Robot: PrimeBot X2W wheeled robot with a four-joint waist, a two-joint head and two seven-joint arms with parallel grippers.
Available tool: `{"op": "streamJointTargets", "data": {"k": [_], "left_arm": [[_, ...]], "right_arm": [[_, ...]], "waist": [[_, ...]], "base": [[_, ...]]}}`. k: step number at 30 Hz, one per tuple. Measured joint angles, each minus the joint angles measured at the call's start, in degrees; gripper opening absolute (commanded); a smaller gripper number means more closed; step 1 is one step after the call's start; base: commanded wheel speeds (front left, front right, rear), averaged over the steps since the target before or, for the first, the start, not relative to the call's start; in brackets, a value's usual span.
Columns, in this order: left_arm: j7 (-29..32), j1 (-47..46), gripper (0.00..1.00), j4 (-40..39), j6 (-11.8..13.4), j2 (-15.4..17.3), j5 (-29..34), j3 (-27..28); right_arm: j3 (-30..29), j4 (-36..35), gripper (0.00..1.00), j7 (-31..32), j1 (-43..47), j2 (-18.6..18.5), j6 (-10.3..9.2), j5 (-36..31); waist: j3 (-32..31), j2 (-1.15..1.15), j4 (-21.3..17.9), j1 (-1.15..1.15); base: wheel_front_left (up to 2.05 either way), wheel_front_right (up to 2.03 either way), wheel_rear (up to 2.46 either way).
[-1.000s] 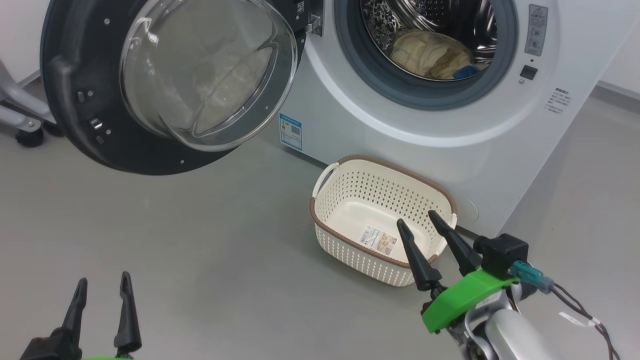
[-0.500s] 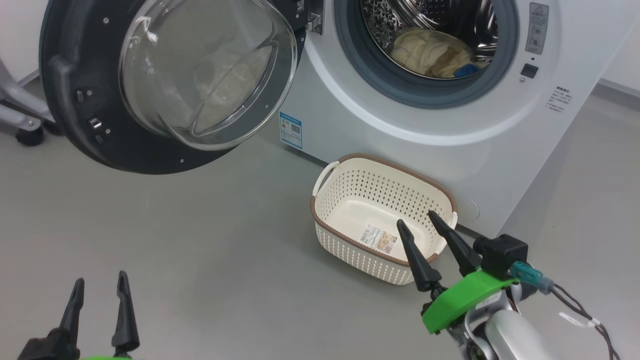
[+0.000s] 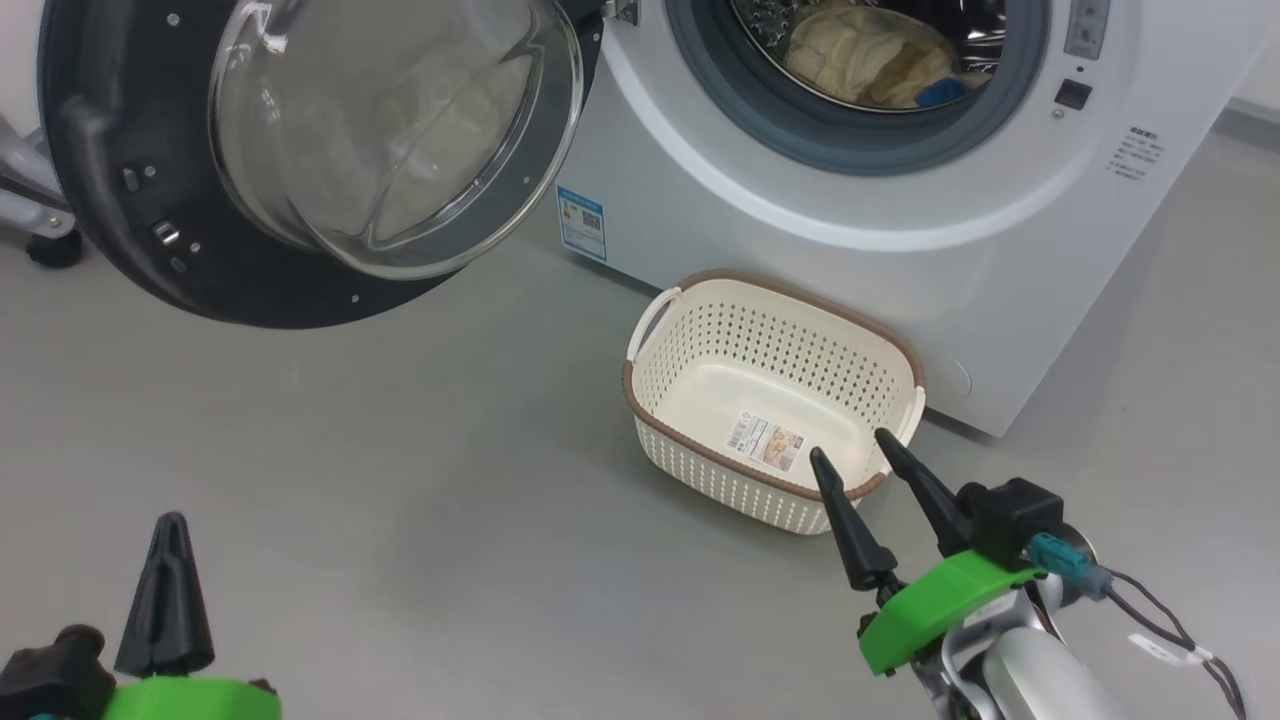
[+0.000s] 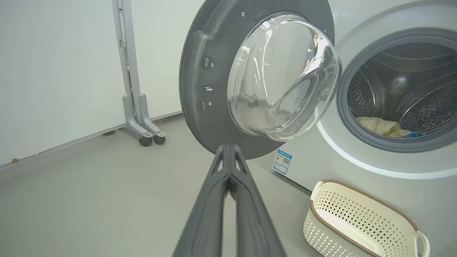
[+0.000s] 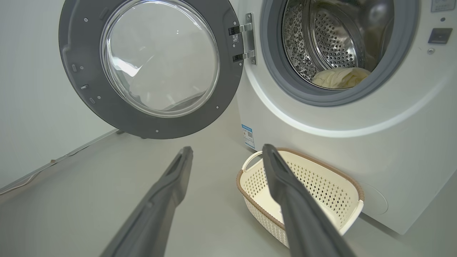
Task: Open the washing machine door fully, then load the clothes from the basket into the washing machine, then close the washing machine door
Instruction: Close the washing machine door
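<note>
The white washing machine (image 3: pixel 900 240) stands with its round black-rimmed door (image 3: pixel 130 200) swung wide open to the left. Pale yellow clothes (image 3: pixel 860 60) with a blue piece lie inside the steel drum. On the floor in front of the machine sits the cream basket (image 3: pixel 650 400), holding nothing but a sticker on its floor. My left gripper (image 3: pixel 170 530) is low at the lower left, shut on nothing, pointing toward the door (image 4: pixel 200 78). Over the basket's near right corner hovers my right gripper (image 3: pixel 850 450), open with nothing between its fingers.
A grey wheeled stand (image 4: pixel 137 117) stands by the white wall left of the door. Bare grey floor (image 3: pixel 400 480) stretches between my left gripper and the basket. The machine's lower front carries a blue label (image 3: pixel 581 222).
My left gripper has shut its fingers together. The head camera has tilted down, shifting the whole picture up. The right gripper stays open by the basket.
</note>
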Motion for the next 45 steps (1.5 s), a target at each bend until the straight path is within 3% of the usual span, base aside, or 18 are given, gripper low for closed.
{"op": "streamJointTargets", "data": {"k": [5, 11, 17, 30, 33, 35, 39, 45], "left_arm": [[0.0, -1.9, 0.0, -0.6, -0.5, 1.2, -2.6, 4.4], [0.0, -6.8, 0.0, -0.9, -1.3, 5.5, -6.4, 12.0], [-0.3, -14.4, 0.0, 2.0, -1.6, 14.3, -10.5, 17.9], [-0.4, -33.8, 0.0, 27.2, -1.9, 33.7, -29.3, 20.8], [1.1, -37.3, 0.0, 33.0, -1.9, 35.3, -34.3, 20.5], [5.3, -41.0, 0.0, 37.2, -1.9, 35.3, -41.0, 21.3], [11.1, -47.6, 0.0, 43.5, -1.9, 36.3, -48.7, 23.6], [16.4, -53.5, 0.0, 51.3, -1.9, 40.0, -53.4, 25.6]], "right_arm": [[-1.0, -0.5, 1.0, 0.0, -0.1, -0.1, 0.0, -3.0], [-2.4, -1.3, 1.0, 0.8, -0.8, -0.2, 0.0, -6.5], [-3.5, -3.5, 1.0, 2.1, -3.7, -0.5, 0.0, -9.0], [-1.8, -4.9, 1.0, 4.3, -8.0, -0.9, 0.0, -10.9], [-1.6, -4.8, 1.0, 4.1, -9.4, -0.9, 0.0, -10.5], [-1.4, -4.6, 1.0, 3.9, -9.9, -0.9, 0.0, -10.5], [-1.3, -4.0, 1.0, 3.1, -9.9, -0.9, 0.0, -10.5], [-0.8, -3.2, 1.0, 2.4, -10.9, -0.9, 0.0, -10.5]], "waist": [[2.7, 0.0, -0.8, 0.0], [7.7, 0.0, -3.3, 0.0], [12.9, 0.0, -5.7, 0.01], [20.6, 0.0, -12.2, 0.0], [21.3, 0.0, -14.1, 0.0], [21.9, 0.0, -15.3, 0.0], [22.9, 0.0, -17.1, 0.0], [23.9, 0.0, -19.4, 0.0]], "base": [[0.0, 0.0, 0.0], [0.0, 0.0, 0.0], [0.0, 0.0, 0.0], [0.0, 0.0, 0.0], [0.0, 0.0, 0.0], [0.0, 0.0, 0.0], [0.0, 0.0, 0.0], [0.0, 0.0, 0.0]]}}
